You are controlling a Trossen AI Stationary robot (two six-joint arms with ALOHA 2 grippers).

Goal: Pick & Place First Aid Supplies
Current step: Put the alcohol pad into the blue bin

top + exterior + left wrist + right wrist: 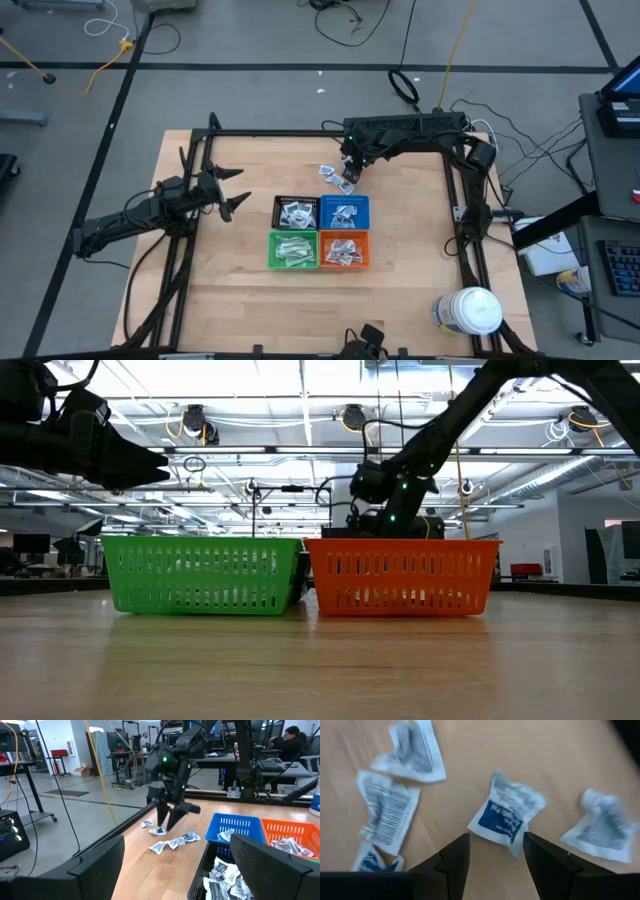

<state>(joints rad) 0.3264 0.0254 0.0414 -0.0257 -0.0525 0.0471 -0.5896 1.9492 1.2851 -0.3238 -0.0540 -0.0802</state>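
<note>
Several small white wrapped packets (333, 175) lie flat on the wood beyond the blue bin; they also show as packets (175, 841) in the left wrist view. My right gripper (347, 180) hangs over them, pointing down, open. In its wrist view, the right gripper (496, 840) straddles the near edge of a squarish packet with a blue mark (507, 815). Other packets (387, 812) lie around it. My left gripper (232, 196) waits open above the table, left of the bins.
Four small bins sit together mid-table, each holding packets: black (296, 212), blue (345, 212), green (294, 250), orange (344, 250). A large white jar (470, 310) stands at the near right corner. A dark frame (455, 180) runs around the table.
</note>
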